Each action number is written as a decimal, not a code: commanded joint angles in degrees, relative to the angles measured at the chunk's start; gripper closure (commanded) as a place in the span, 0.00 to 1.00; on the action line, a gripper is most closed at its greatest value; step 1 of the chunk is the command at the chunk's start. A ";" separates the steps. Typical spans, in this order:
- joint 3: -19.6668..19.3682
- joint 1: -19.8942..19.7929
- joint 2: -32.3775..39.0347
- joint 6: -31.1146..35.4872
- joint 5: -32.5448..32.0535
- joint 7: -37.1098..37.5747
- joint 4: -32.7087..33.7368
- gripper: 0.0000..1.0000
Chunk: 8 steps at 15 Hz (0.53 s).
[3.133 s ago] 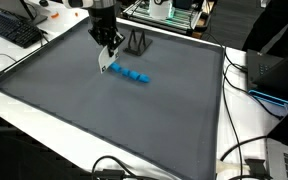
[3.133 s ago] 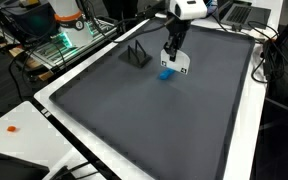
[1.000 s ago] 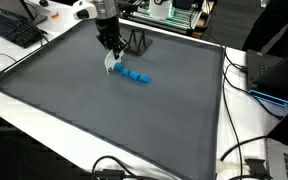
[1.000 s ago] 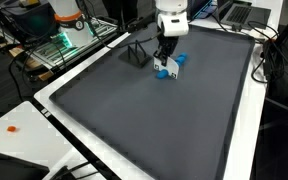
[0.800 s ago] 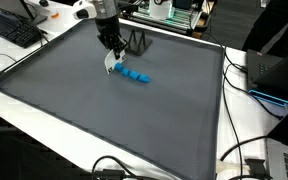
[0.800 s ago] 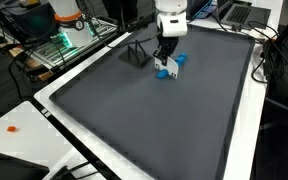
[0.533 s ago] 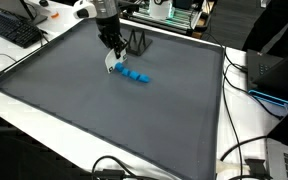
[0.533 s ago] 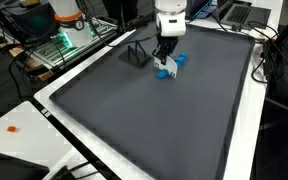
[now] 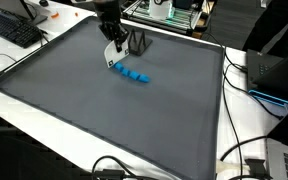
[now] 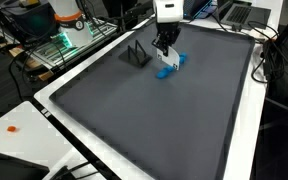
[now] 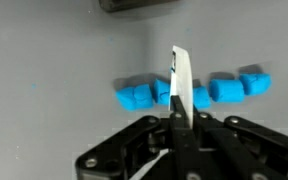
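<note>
A row of small blue lumps (image 9: 132, 74) lies on the dark grey mat (image 9: 104, 120), toward its back; it also shows as the blue lumps (image 10: 169, 68) and fills the middle of the wrist view as the blue lumps (image 11: 134, 95). My gripper (image 9: 114, 42) hangs just above and behind the row. It is shut on a thin white blade (image 11: 181, 75), which points down at the lumps. The blade tip (image 9: 111, 60) hovers near one end of the row, apart from the mat. In the wrist view the gripper (image 11: 182, 118) has both fingers pressed on the blade.
A small black wire stand (image 9: 137, 42) sits on the mat right behind the gripper, seen also as the stand (image 10: 136, 55). A white table rim (image 9: 234, 110) borders the mat, with cables, a keyboard (image 9: 12, 30) and equipment beyond.
The gripper has moved level with the white blade toward the stand. The lumps have not moved.
</note>
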 commanded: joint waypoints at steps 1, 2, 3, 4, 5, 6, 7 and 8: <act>0.86 -0.27 -7.13 -0.27 4.38 3.04 -5.00 0.99; 0.67 0.17 -8.75 -0.12 4.52 5.46 -6.06 0.99; 0.75 0.31 -10.13 0.09 4.79 6.96 -7.09 0.99; 0.75 0.65 -11.65 1.28 4.44 10.04 -8.51 0.99; 0.88 0.86 -12.95 2.31 4.38 12.54 -9.65 0.99; 1.36 0.94 -14.40 2.02 5.48 13.45 -10.65 0.99; 1.50 1.15 -15.54 2.09 4.37 16.42 -11.64 0.99; 1.82 1.27 -16.61 1.92 4.15 19.67 -12.52 0.99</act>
